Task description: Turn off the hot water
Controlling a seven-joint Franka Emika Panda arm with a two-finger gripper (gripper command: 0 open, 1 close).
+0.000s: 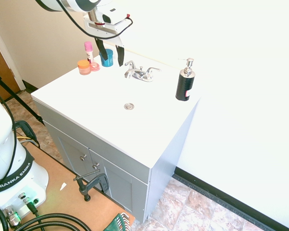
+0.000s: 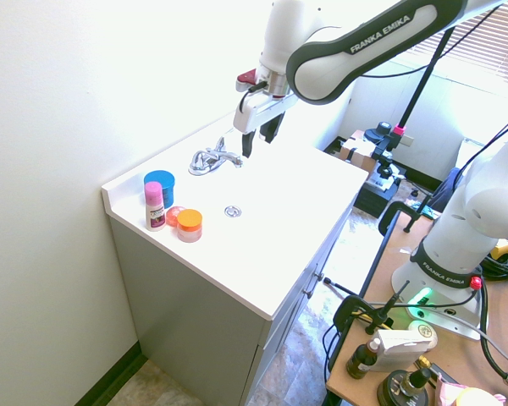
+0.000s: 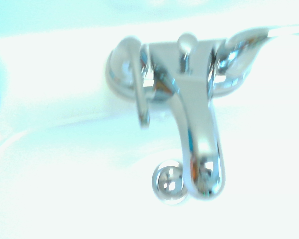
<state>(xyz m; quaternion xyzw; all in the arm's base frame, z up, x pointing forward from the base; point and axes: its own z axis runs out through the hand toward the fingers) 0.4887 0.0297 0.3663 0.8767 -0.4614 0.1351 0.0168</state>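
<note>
Above the countertop (image 1: 101, 110), the claw (image 1: 112, 63) hangs open.

faucet (image 3: 199, 124): glossy smooth chrome metal | countertop (image 2: 262, 220): smooth white | soap dispenser (image 1: 185, 85): black body, shiny metal pump

Cap (image 1: 84, 63) orange, jar beneath (image 1: 85, 70) pinkish-orange. Bottle cap (image 2: 153, 190) pink, at the orange cap's 10 o'clock in second exterior view. Tub (image 2: 160, 188) blue. Soap dispenser (image 1: 185, 85) black, silver top. Cabinet (image 1: 115, 173) gray.
</note>
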